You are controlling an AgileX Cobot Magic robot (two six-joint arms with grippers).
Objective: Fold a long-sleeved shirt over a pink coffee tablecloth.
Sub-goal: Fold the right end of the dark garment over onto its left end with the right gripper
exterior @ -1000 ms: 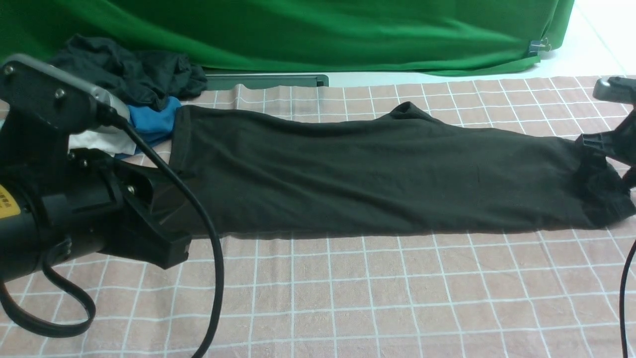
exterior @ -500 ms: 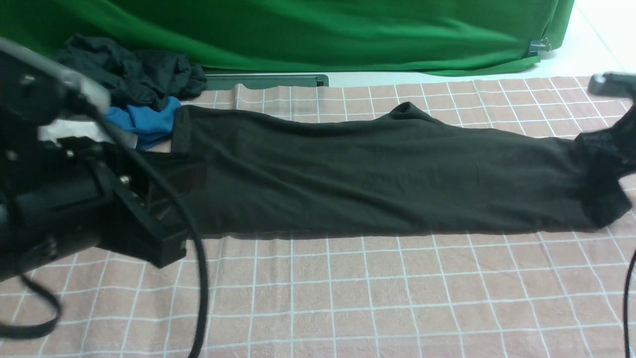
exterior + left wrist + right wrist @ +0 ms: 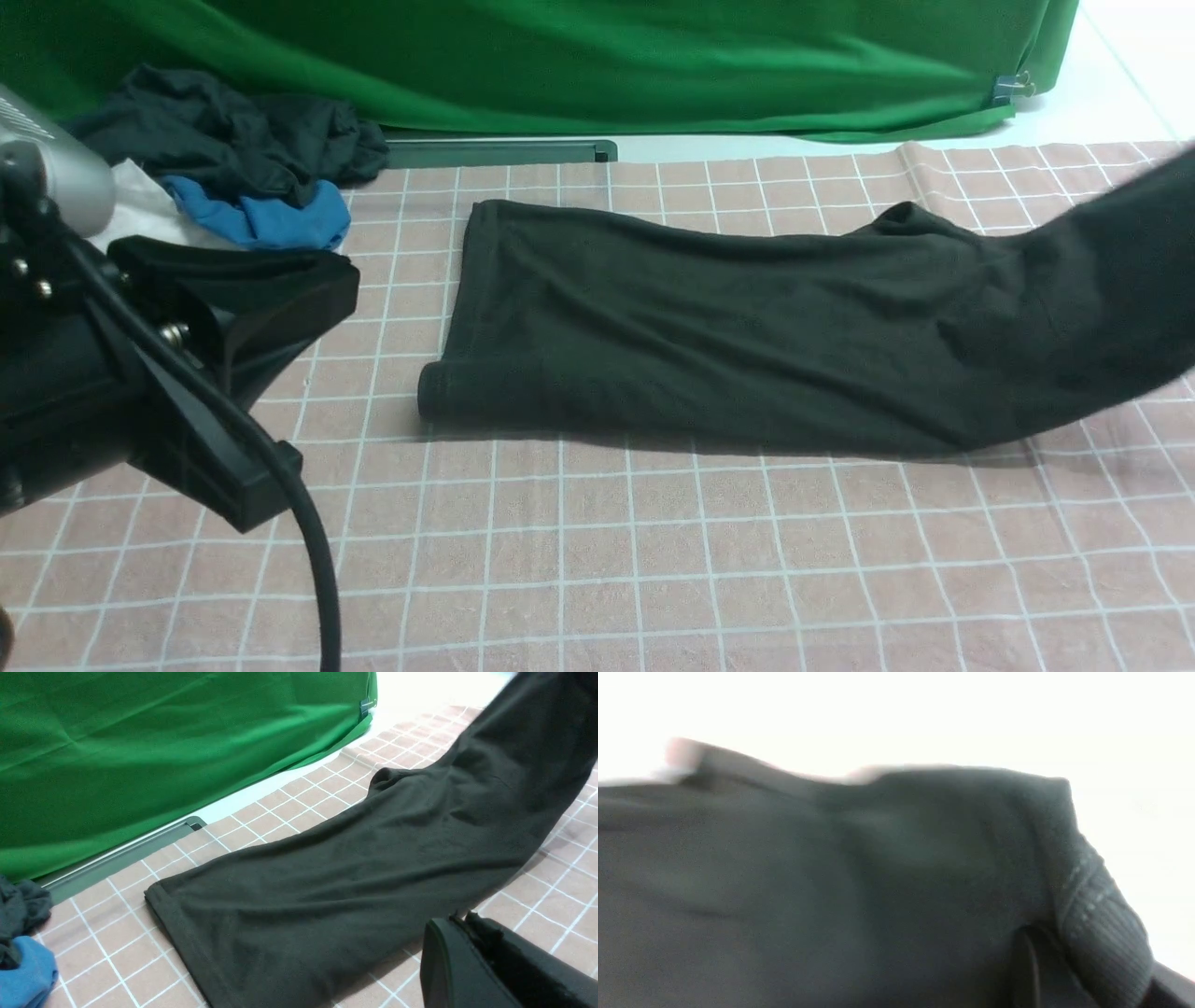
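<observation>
The black long-sleeved shirt (image 3: 728, 345) lies stretched across the pink coffee tablecloth (image 3: 653, 560), a folded hem at its left end. Its right end rises off the cloth and runs out at the front view's right edge. My left gripper (image 3: 289, 373) hovers at the near left, shut, a short way from the hem. The left wrist view shows this gripper (image 3: 455, 919) with its jaws pressed together beside the shirt (image 3: 327, 882). My right gripper (image 3: 1064, 970) is outside the front view; its wrist view is blurred and filled with shirt fabric (image 3: 831, 882), which it is shut on beside a ribbed edge (image 3: 1101, 924).
A heap of dark and blue clothes (image 3: 252, 168) sits at the back left on the tablecloth's edge. A green backdrop cloth (image 3: 597, 56) hangs behind, with a grey metal rail (image 3: 504, 151) at its foot. My left arm's cable (image 3: 308, 560) hangs at the near left.
The shirt has slid to the right, away from my left gripper, and its right end has lifted. My right gripper closed on that end and left the front view.
</observation>
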